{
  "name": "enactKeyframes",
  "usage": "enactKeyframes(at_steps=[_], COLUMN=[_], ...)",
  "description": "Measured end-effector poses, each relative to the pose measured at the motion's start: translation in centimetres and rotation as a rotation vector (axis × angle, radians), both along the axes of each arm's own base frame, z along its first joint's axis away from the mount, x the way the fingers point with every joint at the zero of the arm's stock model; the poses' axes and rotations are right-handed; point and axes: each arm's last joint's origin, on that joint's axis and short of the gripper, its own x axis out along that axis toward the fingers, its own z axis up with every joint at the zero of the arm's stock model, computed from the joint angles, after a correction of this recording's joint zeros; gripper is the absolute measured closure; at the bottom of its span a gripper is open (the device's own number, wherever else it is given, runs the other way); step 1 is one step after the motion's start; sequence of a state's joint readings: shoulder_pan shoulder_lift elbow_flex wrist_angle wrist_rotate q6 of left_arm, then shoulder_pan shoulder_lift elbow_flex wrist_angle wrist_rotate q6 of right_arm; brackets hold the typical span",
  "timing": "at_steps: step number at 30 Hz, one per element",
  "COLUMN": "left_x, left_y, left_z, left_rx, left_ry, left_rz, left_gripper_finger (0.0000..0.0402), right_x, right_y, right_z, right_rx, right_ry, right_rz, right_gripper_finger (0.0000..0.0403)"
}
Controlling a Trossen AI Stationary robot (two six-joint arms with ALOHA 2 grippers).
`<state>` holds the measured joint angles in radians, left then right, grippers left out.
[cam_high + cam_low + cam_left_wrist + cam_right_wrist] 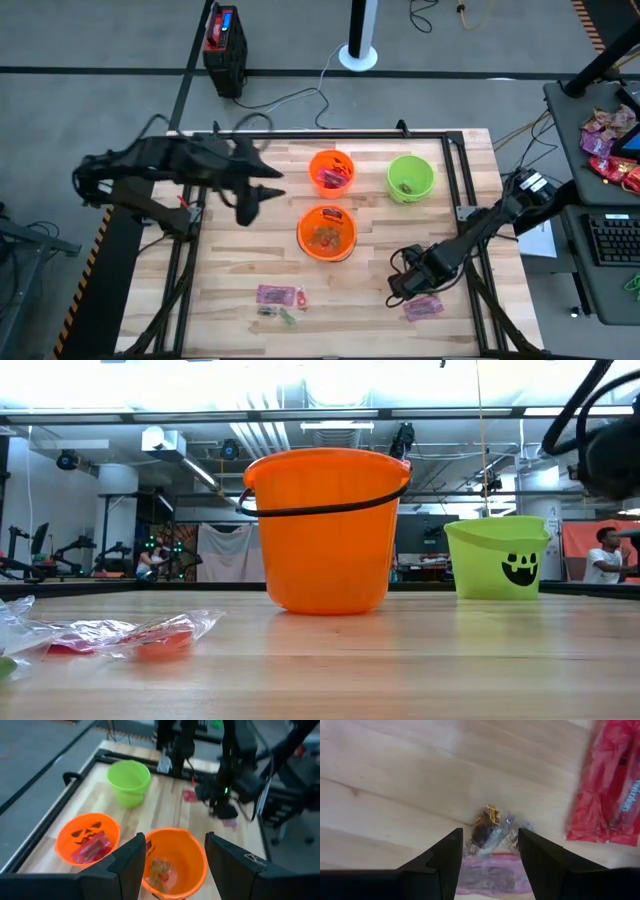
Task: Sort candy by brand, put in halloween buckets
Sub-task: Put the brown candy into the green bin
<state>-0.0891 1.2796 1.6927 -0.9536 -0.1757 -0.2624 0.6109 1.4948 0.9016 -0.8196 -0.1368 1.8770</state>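
Observation:
Two orange buckets (332,170) (327,232) and a lime green bucket (410,177) stand mid-table; both orange ones hold candy. My right gripper (405,285) is low over the near right part of the table, open. In its wrist view the fingers stand on either side of a small clear-wrapped brown-and-gold candy (490,832). That candy lies at the edge of a pink packet (490,876), beside a red packet (610,795). My left gripper (250,200) hovers open and empty left of the buckets, facing the nearer orange bucket (172,860). More packets (280,295) lie near the front edge. My right gripper comes at the small clear-wrapped candy (492,837) from above, one finger on each side of it. The wrapper's edges reach close to both fingers (447,855); whether they touch it, I cannot tell. The candy lies flat on the table.
A black-and-red box (225,38) with a cable sits on the floor beyond the far edge. A heap of pink and red packets (610,145) and a keyboard (610,240) lie on a side table to the right. In the low view, clear wrappers (130,635) lie left of the orange bucket (325,530).

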Motion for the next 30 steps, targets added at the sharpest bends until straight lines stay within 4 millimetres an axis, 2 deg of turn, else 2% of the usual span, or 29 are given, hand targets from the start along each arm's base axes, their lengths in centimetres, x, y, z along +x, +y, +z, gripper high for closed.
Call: enactKeyframes(at_steps=[4, 9, 14, 18, 20, 24, 27, 30], left_x=[-2.0, -3.2, -3.5, -3.2, -3.0, -2.6, -2.1, -1.7], left_y=[0.2, 0.4, 0.4, 0.3, 0.3, 0.1, -0.7, -2.1], left_z=[1.1, 1.7, 1.8, 1.3, 0.7, -1.5, -4.2, -7.6], left_rx=[-0.010, -0.016, -0.016, -0.007, 0.000, 0.016, 0.026, 0.020], left_ry=[-0.060, -0.093, -0.098, -0.064, -0.014, 0.146, 0.266, 0.379], left_rz=[0.029, 0.034, 0.034, 0.031, 0.030, 0.020, -0.010, -0.065], left_gripper_finger=[0.0214, 0.0214, 0.0214, 0.0214, 0.0214, 0.0214, 0.0214, 0.0214], right_x=[0.5, 1.0, 1.5, 1.6, 1.5, 1.4, 1.8, 2.6], right_y=[0.4, 0.7, 1.0, 0.9, 0.7, 0.1, -0.9, -2.8], right_z=[-1.4, -2.8, -3.0, -2.0, -0.6, 3.7, 8.0, 12.6], right_rx=[0.002, -0.008, -0.018, -0.032, -0.051, -0.100, -0.160, -0.293], right_ry=[-0.002, 0.012, 0.010, -0.022, -0.048, -0.142, -0.307, -0.508], right_rz=[0.015, 0.024, 0.045, 0.062, 0.055, 0.033, 0.020, 0.017], right_gripper_finger=[0.0233, 0.0261, 0.0310, 0.0356, 0.0374, 0.0392, 0.0393, 0.0394])
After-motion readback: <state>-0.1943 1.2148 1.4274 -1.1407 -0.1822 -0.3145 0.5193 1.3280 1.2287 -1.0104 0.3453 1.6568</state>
